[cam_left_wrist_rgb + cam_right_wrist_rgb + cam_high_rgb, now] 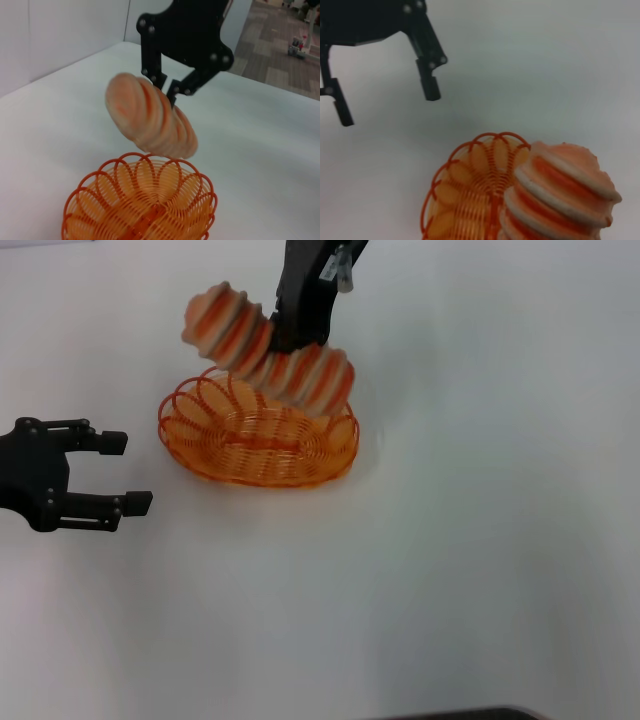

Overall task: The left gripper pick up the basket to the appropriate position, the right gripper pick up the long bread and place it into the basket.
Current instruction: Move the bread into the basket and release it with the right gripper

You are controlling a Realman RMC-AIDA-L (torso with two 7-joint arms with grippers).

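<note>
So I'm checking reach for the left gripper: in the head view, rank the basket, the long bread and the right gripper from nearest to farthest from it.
1. Basket, on the table beside the open left gripper.
2. Long bread, held tilted above the basket's far side.
3. Right gripper, gripping the bread from above, barely farther.

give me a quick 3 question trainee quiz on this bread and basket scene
1. True or false: the long bread already lies flat inside the basket.
2. Which gripper holds the bread? A) left gripper B) right gripper
3. Fill in: the left gripper is ____, holding nothing, on the robot's left of the basket.

Key: 1 false, it is tilted in the air above the basket. 2 B, the right gripper is shut on it. 3 open.
</note>
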